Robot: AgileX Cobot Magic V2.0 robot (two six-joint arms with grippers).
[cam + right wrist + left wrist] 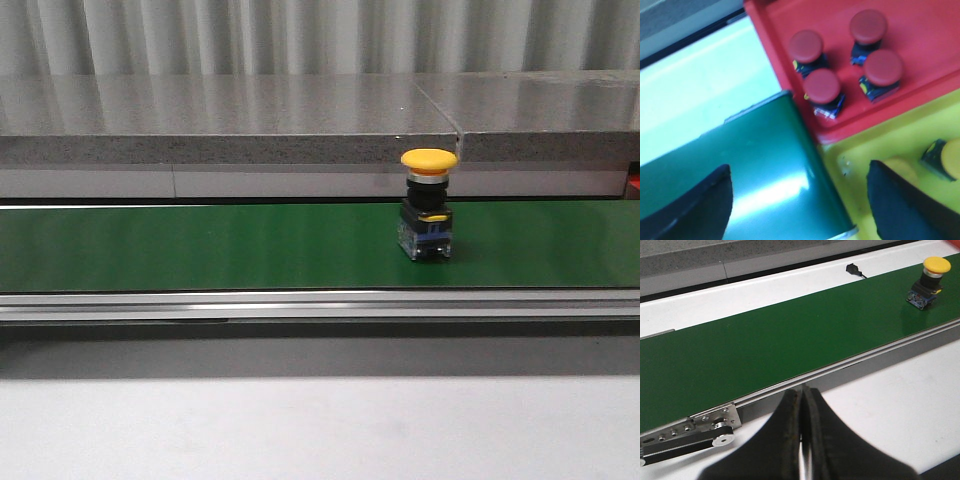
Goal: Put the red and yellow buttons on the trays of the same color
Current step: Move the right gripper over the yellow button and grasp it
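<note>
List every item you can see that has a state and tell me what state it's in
Yellow button: upright on the green belt, not gripped.
Left tool: shut, empty, short of the belt.
Right tool: open, empty, over the belt's end beside the trays.
Red tray: holds four red buttons, all upright.
Yellow tray: holds at least one yellow button, partly hidden.
</note>
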